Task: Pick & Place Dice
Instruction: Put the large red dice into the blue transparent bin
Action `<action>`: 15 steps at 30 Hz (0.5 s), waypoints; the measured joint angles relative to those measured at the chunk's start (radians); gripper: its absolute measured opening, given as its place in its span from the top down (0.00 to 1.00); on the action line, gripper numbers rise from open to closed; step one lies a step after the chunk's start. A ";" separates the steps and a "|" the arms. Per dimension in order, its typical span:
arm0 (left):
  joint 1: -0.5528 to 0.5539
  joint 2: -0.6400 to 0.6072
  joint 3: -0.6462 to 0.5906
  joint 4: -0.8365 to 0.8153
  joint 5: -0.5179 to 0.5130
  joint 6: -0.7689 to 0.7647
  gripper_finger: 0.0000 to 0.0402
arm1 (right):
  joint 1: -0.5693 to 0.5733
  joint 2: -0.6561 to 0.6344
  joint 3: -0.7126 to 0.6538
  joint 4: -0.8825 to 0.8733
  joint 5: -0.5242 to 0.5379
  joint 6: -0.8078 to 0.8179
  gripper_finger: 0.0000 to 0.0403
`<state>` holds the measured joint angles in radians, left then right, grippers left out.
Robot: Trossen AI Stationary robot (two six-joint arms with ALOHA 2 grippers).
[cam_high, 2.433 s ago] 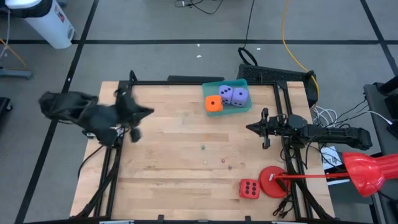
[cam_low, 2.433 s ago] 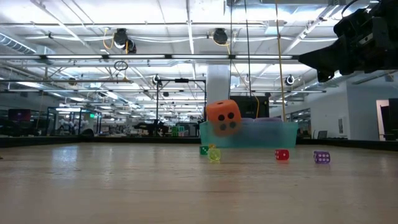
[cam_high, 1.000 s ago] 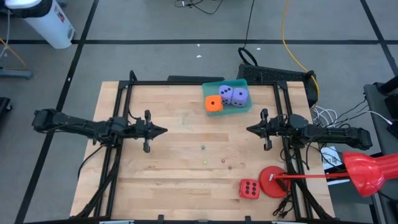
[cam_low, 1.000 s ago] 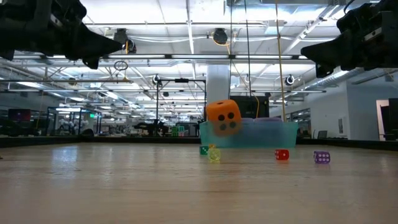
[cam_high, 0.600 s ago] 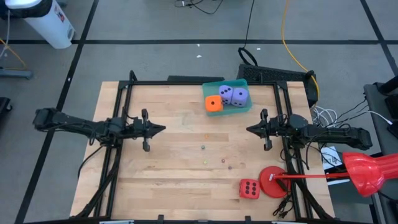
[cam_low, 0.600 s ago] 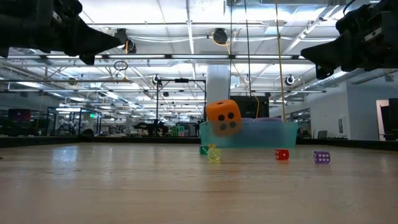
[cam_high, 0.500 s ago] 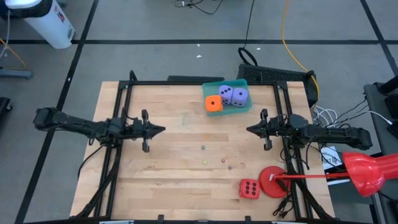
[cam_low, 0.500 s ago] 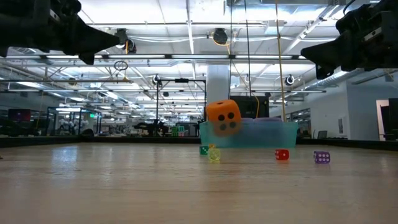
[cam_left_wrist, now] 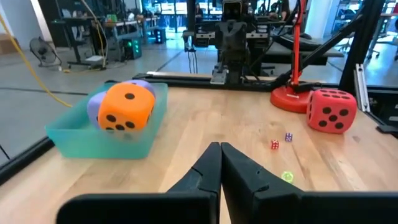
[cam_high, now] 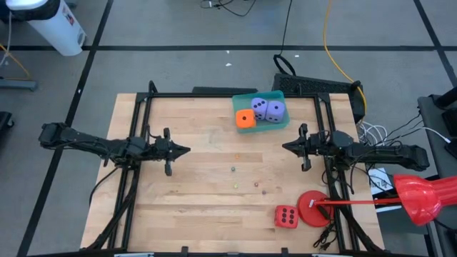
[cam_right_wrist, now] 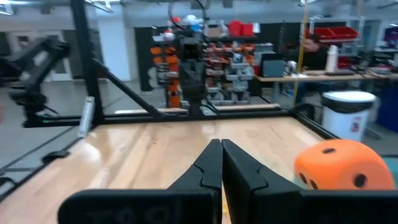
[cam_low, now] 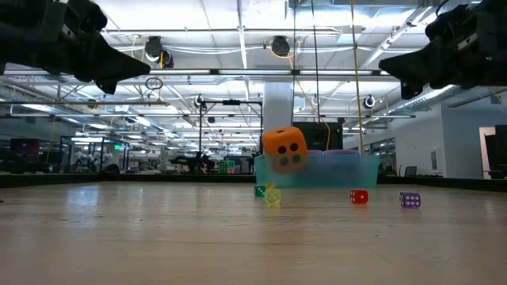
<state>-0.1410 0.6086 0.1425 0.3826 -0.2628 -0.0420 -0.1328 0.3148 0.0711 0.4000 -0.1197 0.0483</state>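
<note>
1. The left gripper (cam_high: 184,150) hangs above the left half of the table with its two dark fingers (cam_left_wrist: 205,171) pressed together and nothing between them; it points toward the table's middle
2. The right gripper (cam_high: 287,148) mirrors it over the right half, its fingers (cam_right_wrist: 208,165) likewise closed on nothing and aimed inward
3. Two lavender-purple soft cubes with dark pips (cam_high: 267,108) sit inside a shallow teal plastic bin (cam_high: 280,123) at the far edge of the table; the orange soft cube with dark pips (cam_high: 245,119) rests tilted at the bin's left rim, partly over the edge
4. The red soft cube with dark pips (cam_high: 286,216) lies on the bare wood near the front right corner, just beside a flat red round disc (cam_high: 311,208) that serves as the base of a stand, and well apart from both grippers
5. As I judge it, three dice are placed and the red one remains, so the step in hand is the pause before that last pick
6. The next move likely calls for the right arm, the nearer one, to spread its fingers wide, swing back toward the front corner and come down over the red cube without striking the disc
7. The light wooden tabletop (cam_high: 200,193) also carries a few tiny coloured dice (cam_low: 359,196) scattered near its middle
8. Beyond the table lies a grey floor with dark lines, a yellow cable (cam_high: 330,43), and a large workshop hall under rows of ceiling lights
</note>
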 joint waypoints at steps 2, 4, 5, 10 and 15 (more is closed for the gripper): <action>-0.001 0.000 0.000 -0.007 0.016 -0.022 0.97 | 0.000 0.017 0.000 0.000 0.029 -0.003 1.00; -0.001 0.001 0.000 -0.019 0.034 -0.024 0.98 | 0.000 0.033 0.002 -0.001 0.063 -0.008 1.00; -0.001 0.003 0.000 -0.024 0.039 -0.026 0.99 | 0.000 0.041 0.006 -0.002 0.075 -0.011 1.00; -0.001 0.037 0.000 -0.025 0.033 -0.067 0.97 | 0.000 0.093 0.026 -0.029 0.094 -0.014 1.00; -0.001 0.104 0.000 -0.014 0.026 -0.112 0.97 | 0.000 0.137 0.029 -0.022 0.097 -0.012 1.00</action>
<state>-0.1417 0.7131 0.1425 0.3681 -0.2371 -0.1537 -0.1326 0.4514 0.1001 0.3783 -0.0223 0.0363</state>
